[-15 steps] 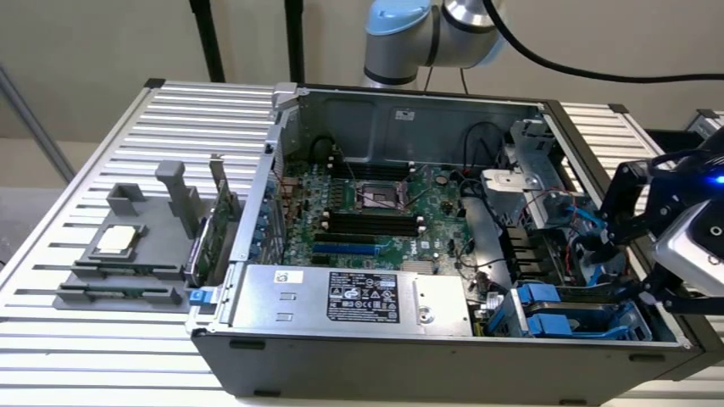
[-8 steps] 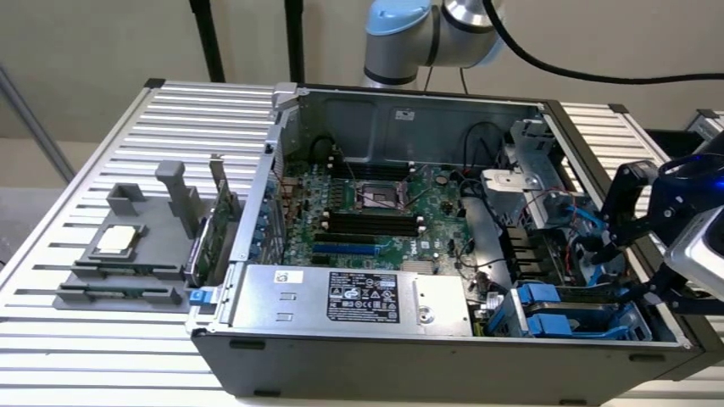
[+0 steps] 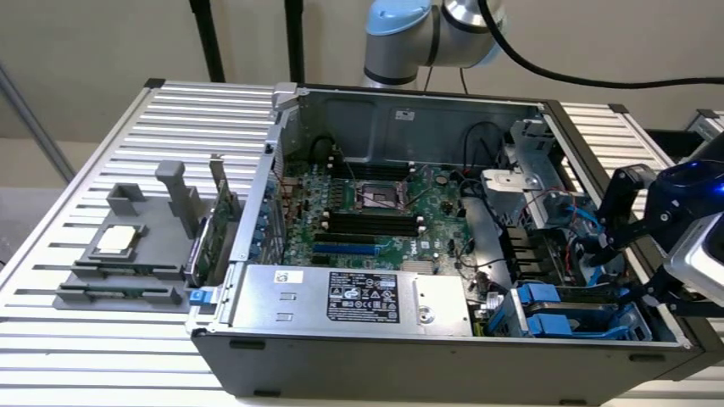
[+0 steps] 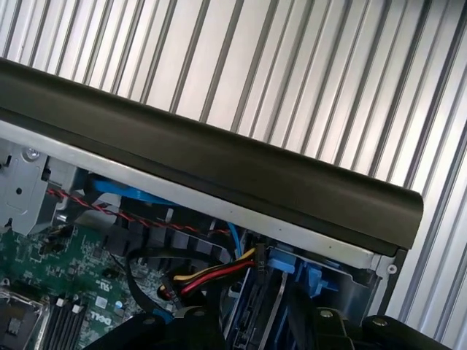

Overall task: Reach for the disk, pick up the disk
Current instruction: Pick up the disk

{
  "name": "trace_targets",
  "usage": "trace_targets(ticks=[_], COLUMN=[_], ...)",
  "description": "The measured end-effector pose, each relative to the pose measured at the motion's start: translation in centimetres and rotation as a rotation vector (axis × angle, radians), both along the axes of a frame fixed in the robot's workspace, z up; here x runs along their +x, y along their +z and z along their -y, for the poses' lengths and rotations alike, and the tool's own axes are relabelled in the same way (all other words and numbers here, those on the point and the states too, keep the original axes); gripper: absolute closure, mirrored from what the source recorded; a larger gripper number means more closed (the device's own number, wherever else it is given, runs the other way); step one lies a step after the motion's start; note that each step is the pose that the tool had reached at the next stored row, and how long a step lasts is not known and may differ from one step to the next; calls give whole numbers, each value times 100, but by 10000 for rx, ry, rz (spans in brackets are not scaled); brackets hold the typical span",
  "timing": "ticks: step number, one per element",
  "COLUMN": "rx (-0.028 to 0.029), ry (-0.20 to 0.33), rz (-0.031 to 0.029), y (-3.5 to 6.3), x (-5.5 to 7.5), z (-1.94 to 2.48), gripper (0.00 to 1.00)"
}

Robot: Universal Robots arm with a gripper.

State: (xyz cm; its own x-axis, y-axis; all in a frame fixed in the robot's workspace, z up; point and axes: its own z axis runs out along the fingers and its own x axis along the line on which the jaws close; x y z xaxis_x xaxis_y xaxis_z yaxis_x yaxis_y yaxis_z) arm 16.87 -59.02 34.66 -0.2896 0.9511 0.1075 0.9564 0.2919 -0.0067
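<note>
- While the arm (image 3: 436, 34) reaches over from behind the case (image 3: 453, 365), the gripper (image 3: 616, 273) hangs at the case's corner on the exterior view's right, just over the drive bay.
- Its jaws stand wide apart and are closed on nothing.
- The disk (image 3: 552, 309) sits in that bay, low in the corner, and its blue carrier rails show beside the power supply (image 3: 339, 297).
- The gripper is close to the disk; whether a fingertip touches it cannot be told.
- In the wrist view the dark fingers (image 4: 182, 328) frame blue carrier plastic and a bundle of yellow, red and black cables (image 4: 219, 271) running down into the bay.
- A twisted red-and-black wire (image 4: 124, 213) crosses under the case's dark rim, with the slatted table (image 3: 68, 339) beyond it.
- The motherboard (image 3: 385, 212) lies flat in the middle of the open case, its socket bare and its black memory slots showing.
- A grey fixture (image 3: 125, 271) rests on the table at the exterior view's left, well apart from the gripper, with a small square chip (image 3: 119, 240) on it.
</note>
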Motion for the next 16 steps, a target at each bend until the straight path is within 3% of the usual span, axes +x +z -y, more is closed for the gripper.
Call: trace_targets(ticks=[9,12,13,16], rx=[2,-1,-1,0], ry=[4,6,10,35], rz=[2,2,2,2], y=[-34,-34,-33,-34], x=[9,19,24,49], z=[-46,-51,-53,-53], gripper=[52,54,61,61])
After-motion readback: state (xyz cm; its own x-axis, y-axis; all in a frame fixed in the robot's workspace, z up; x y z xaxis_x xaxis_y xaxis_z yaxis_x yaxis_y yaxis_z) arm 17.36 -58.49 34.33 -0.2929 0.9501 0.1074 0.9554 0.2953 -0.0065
